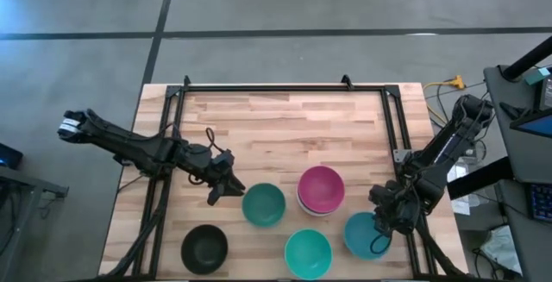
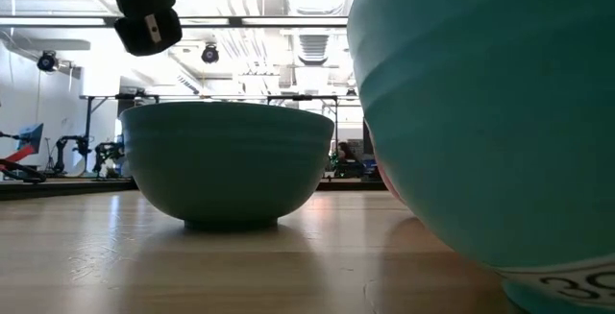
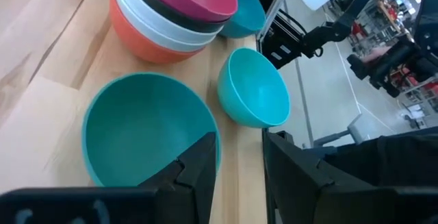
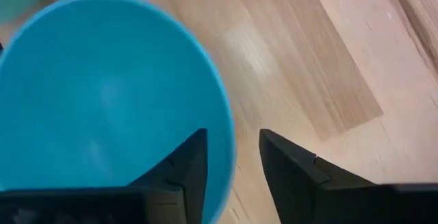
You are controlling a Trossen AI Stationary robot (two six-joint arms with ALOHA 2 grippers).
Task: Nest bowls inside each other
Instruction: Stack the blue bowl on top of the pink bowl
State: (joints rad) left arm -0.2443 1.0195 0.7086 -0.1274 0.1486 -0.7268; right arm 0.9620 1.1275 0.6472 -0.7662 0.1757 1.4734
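Right hand (image 1: 385, 223) fingers apart astride blue bowl (image 1: 362, 235) rim; left hand (image 1: 226, 189) apart beside teal bowl (image 1: 263, 204).

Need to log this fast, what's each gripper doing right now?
Left gripper: open, fingers above the table beside the dark teal bowl, not closed on it.
Right gripper: open, fingers straddling the blue bowl rim.

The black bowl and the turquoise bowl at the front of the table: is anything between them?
No. In the high view only bare wooden table lies between the round black plastic bowl and the round turquoise plastic bowl.
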